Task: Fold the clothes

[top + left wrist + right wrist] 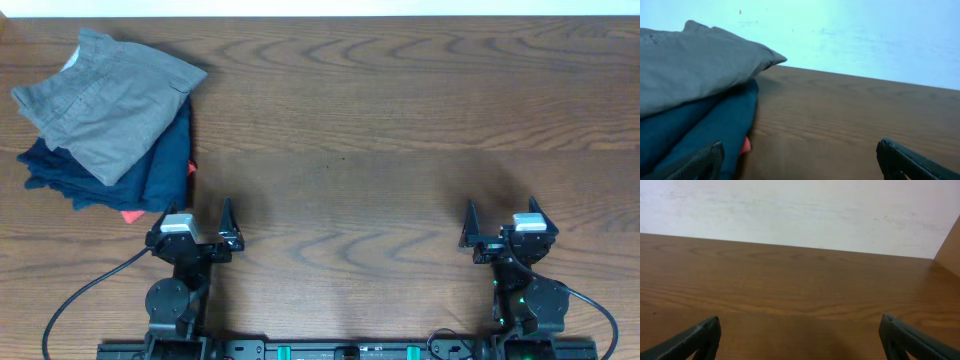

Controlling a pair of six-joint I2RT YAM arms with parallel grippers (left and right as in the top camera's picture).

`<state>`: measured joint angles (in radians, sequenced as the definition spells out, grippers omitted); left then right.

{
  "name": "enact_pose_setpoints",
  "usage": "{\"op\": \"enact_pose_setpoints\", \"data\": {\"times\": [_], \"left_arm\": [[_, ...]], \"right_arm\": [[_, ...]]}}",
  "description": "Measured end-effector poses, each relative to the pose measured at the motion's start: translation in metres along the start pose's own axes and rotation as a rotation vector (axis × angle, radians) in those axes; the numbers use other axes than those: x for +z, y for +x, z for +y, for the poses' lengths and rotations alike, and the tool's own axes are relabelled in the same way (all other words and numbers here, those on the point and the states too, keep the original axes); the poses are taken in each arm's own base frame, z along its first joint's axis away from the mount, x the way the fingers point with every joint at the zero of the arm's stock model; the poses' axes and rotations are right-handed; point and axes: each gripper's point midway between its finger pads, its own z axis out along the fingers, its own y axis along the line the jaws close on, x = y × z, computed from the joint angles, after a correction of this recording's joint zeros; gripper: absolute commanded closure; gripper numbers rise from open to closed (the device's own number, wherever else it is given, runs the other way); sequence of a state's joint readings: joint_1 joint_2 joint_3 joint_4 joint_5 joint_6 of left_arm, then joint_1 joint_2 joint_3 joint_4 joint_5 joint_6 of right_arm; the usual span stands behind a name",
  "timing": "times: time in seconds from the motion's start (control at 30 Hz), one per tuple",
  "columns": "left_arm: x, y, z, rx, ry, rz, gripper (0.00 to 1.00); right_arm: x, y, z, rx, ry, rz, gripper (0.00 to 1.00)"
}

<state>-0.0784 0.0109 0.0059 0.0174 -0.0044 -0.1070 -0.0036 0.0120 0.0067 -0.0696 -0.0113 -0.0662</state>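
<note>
The grey shorts (105, 100) lie folded at the table's far left, on top of a dark navy folded garment (150, 170). In the left wrist view the grey shorts (695, 65) fill the upper left above the navy cloth (700, 130). My left gripper (198, 222) is open and empty, just in front of and to the right of the pile; its fingers frame bare wood (800, 160). My right gripper (503, 222) is open and empty at the front right, far from the clothes; it also shows in the right wrist view (800, 337).
A small red-orange bit (130, 215) sticks out under the navy garment's near edge and also shows in the left wrist view (745, 146). The wooden table (380, 130) runs to a pale wall at the back. Cables trail from both grippers to the front edge.
</note>
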Motion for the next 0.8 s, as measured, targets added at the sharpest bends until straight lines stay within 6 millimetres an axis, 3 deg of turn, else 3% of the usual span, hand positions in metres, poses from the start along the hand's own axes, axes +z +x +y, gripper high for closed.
{"op": "enact_pose_setpoints", "data": {"times": [0.8], "left_arm": [[-0.0013, 0.0029, 0.0042, 0.002, -0.025, 0.024, 0.02]], "right_arm": [[0.0000, 0.0000, 0.0000, -0.001, 0.000, 0.000, 0.01]]}}
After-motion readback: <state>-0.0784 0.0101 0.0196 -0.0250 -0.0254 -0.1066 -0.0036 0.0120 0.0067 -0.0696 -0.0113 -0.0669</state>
